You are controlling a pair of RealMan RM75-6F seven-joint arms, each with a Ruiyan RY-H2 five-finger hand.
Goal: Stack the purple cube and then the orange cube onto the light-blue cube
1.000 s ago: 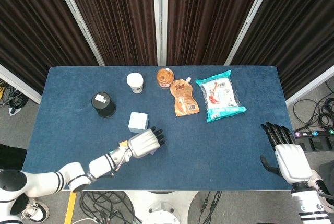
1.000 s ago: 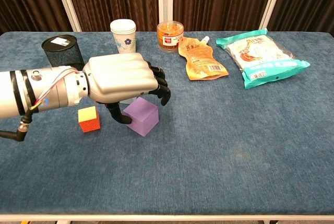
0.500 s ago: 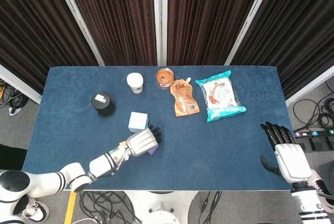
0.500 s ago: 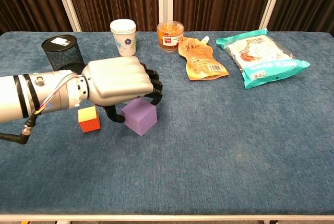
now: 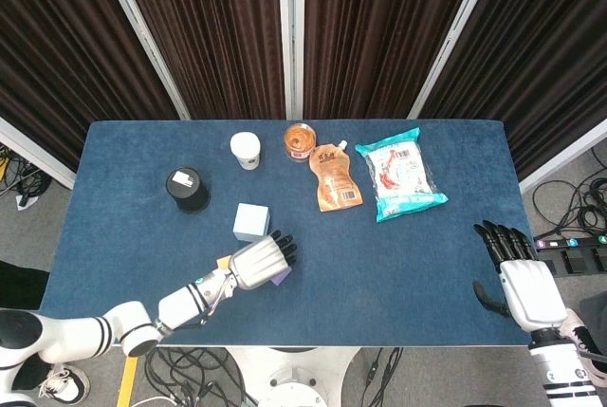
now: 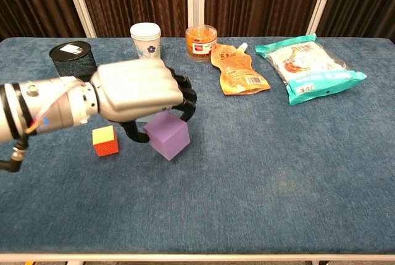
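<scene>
In the chest view my left hand (image 6: 139,89) reaches over the purple cube (image 6: 166,136) and grips it between thumb and fingers. The cube is tilted and sits at or just above the blue tabletop. From the head view my left hand (image 5: 258,262) covers most of the purple cube (image 5: 282,276). The light-blue cube (image 5: 251,221) stands just beyond the hand and is hidden behind it in the chest view. The orange cube (image 6: 105,141) rests on the table left of the hand. My right hand (image 5: 526,288) lies open at the table's front right, holding nothing.
A black mesh cup (image 5: 187,189), a paper cup (image 5: 246,149) and an orange jar (image 5: 301,141) stand along the back. An orange pouch (image 5: 334,177) and a teal snack bag (image 5: 401,177) lie right of centre.
My left hand has closed its fingers around the purple cube and risen slightly, tipping the cube with it. The right hand has not moved.
</scene>
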